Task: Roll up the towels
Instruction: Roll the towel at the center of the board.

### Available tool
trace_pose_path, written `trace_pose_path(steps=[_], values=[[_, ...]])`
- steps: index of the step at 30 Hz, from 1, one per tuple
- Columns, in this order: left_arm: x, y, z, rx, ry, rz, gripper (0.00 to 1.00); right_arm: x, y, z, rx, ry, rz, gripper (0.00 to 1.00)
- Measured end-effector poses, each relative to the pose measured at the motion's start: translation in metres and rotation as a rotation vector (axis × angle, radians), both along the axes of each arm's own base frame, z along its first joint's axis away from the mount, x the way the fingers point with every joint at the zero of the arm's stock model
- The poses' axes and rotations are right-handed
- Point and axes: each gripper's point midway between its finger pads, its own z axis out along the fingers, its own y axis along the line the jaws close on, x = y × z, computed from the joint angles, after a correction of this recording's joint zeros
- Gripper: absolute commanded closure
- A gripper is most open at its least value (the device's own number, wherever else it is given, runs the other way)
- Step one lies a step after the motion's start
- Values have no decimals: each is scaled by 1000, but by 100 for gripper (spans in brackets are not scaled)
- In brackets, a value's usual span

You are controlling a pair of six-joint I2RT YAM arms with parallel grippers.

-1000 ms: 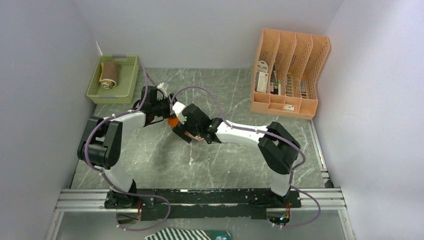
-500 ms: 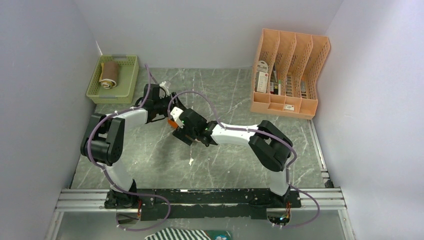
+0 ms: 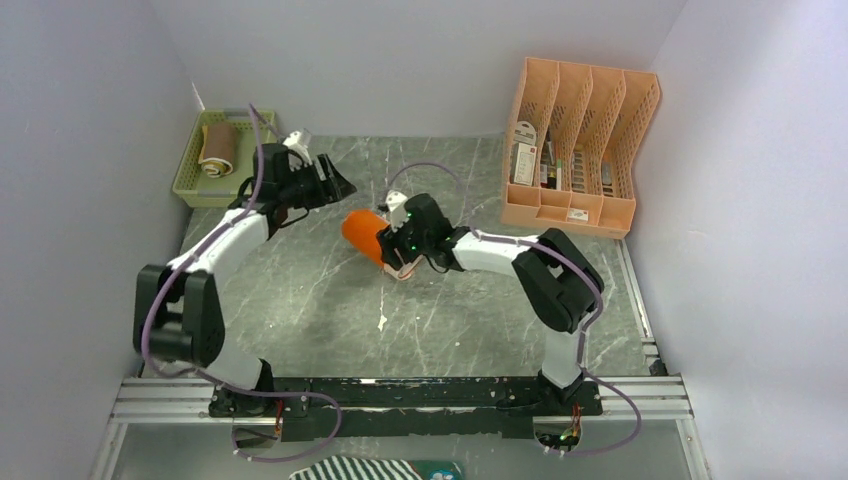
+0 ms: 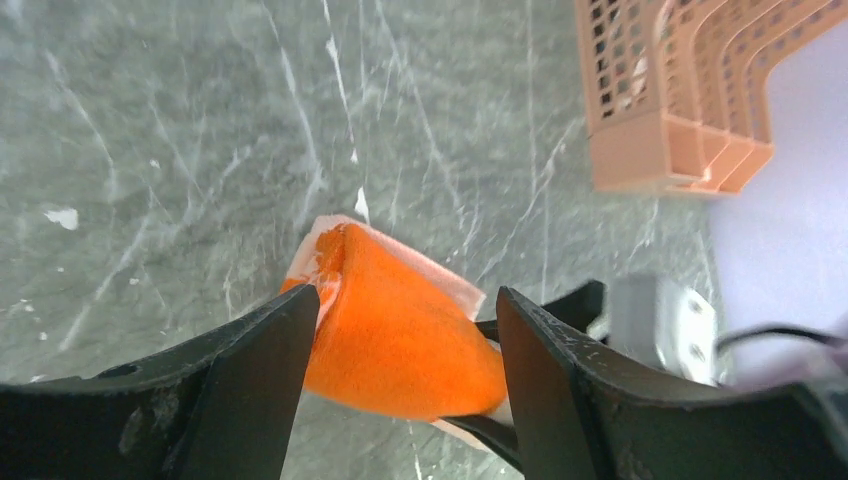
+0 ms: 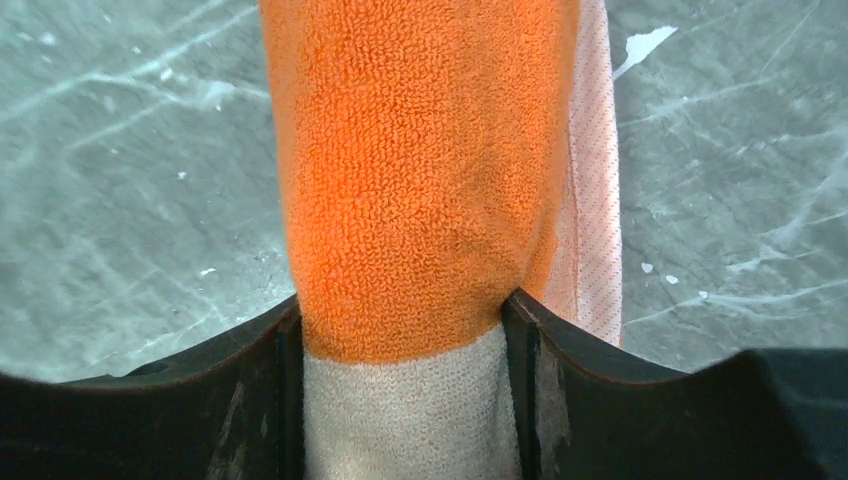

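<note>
The orange-bordered towel (image 3: 360,230) lies rolled into a tube on the grey marble table (image 3: 450,320). My right gripper (image 3: 388,252) is shut on one end of it. In the right wrist view both fingers press the roll's (image 5: 420,150) sides where orange terry meets the pale centre, at the gripper (image 5: 405,340). My left gripper (image 3: 338,186) hangs open above and behind the roll, apart from it. In the left wrist view the roll (image 4: 400,340) shows far below, between that gripper's (image 4: 405,300) spread fingers. The smaller yellow-tan towel (image 3: 218,148) lies rolled in the green basket (image 3: 262,150).
A peach file organizer (image 3: 575,140) holding small items stands at the back right, and its corner (image 4: 680,90) shows in the left wrist view. The green basket sits at the back left against the wall. Walls close in three sides.
My left gripper has opened, let go and drawn back to the left and up. My right gripper has closed on the roll, which now lies uncovered.
</note>
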Motion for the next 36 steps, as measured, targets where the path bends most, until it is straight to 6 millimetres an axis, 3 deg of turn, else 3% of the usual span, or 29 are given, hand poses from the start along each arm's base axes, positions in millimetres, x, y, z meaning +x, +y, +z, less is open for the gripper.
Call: trace_pose_path(steps=[3,6,8,11,13,16,25,36], values=[[-6,8,31,-19,-72,36,22,4,-5,4,129,98,-8,42],[-21,8,32,-65,-66,61,21,6,-7,9,229,178,-14,42],[-34,6,8,-102,2,89,20,7,-6,10,282,226,-12,42],[-58,0,-48,-138,188,136,19,7,-3,10,349,287,-11,42],[-70,-7,-73,-156,279,154,19,6,-3,10,386,317,-12,42],[-80,-18,-91,-201,345,176,18,4,-4,12,434,357,-16,42],[-64,-39,-67,-404,247,202,16,-2,-1,16,493,413,-12,42],[-64,-53,-78,-430,272,263,15,-9,-3,14,520,431,-5,43]])
